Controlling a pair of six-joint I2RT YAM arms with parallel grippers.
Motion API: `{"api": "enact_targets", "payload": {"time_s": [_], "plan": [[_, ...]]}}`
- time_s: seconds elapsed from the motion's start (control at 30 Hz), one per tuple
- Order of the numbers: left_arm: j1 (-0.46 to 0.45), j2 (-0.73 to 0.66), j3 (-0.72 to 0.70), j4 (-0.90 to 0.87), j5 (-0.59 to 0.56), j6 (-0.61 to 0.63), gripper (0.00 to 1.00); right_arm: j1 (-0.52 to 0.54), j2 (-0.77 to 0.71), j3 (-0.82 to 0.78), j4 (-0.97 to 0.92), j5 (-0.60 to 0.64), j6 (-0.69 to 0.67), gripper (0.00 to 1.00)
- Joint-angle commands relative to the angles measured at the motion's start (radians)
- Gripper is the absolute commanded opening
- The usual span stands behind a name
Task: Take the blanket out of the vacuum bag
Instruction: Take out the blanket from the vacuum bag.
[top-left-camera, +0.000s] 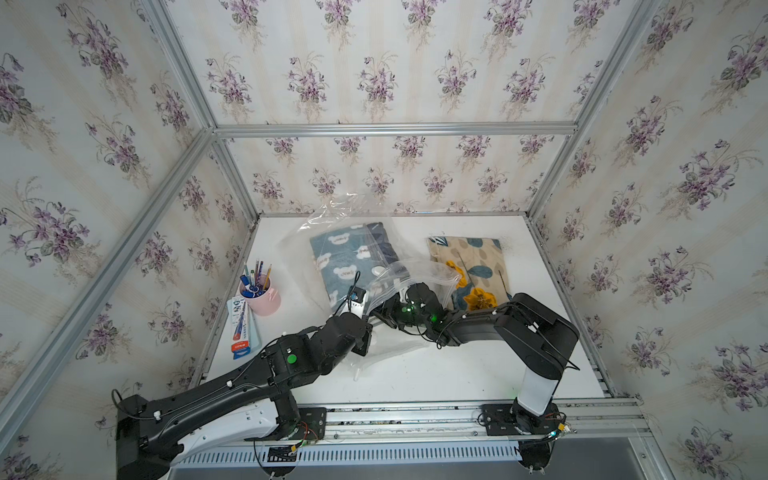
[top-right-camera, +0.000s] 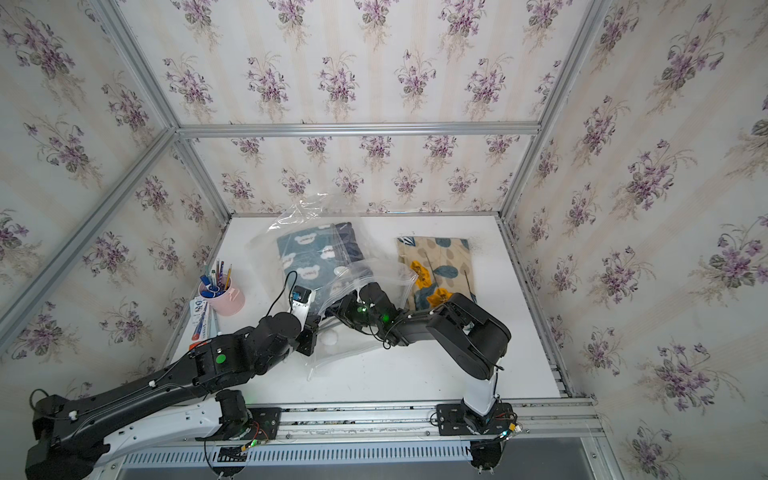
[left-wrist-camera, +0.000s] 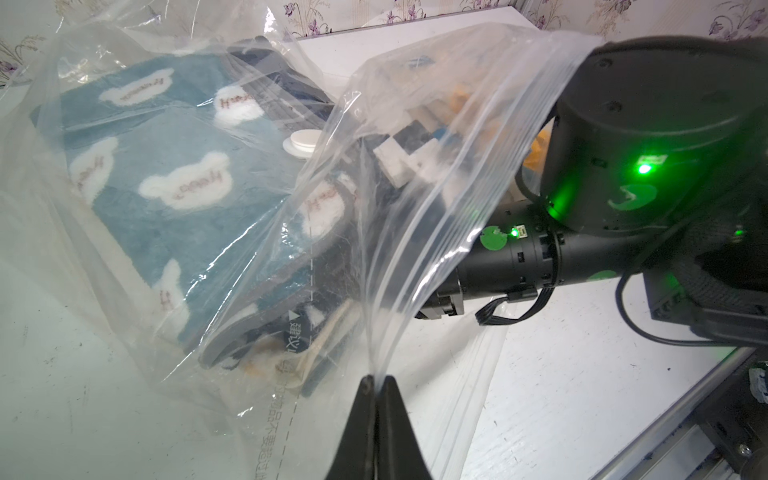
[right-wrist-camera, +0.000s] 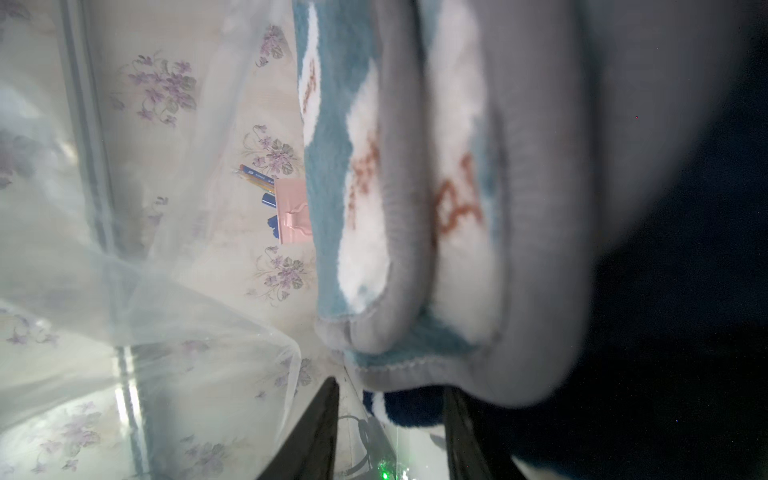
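Two holds: my left gripper (left-wrist-camera: 376, 382) is pinched shut on the slippery vacuum bag (left-wrist-camera: 436, 124), and my right gripper (right-wrist-camera: 390, 388) straddles the thick fold of the soft, floppy blanket (top-left-camera: 345, 257) inside it, at eleven o'clock on the table (top-left-camera: 457, 374), though I cannot tell whether it bites

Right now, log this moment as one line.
left claw: shut on vacuum bag zip edge | right claw: inside bag, astride blanket fold, grip unclear | blanket: not yet out
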Motion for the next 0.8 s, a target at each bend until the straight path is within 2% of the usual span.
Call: {"api": "enact_targets", "payload": {"time_s": [0.0, 0.27, 0.53, 0.77], "plan": [[0.001, -0.005, 0.001, -0.008, -0.005, -0.010, 0.08, 0.001, -0.020, 0.011, 0.015, 0.008, -0.022, 0.43], [0.001, -0.015, 0.004, -0.012, 0.000, -0.012, 0.09, -0.021, -0.036, 0.055, -0.036, -0.006, -0.050, 0.40], [0.001, -0.037, -0.007, -0.017, 0.004, -0.022, 0.09, -0.050, -0.041, 0.183, -0.180, 0.003, -0.125, 0.39], [0.001, -0.037, -0.007, -0.015, 0.009, -0.020, 0.10, -0.045, -0.050, 0.102, -0.102, -0.021, -0.069, 0.39]]}}
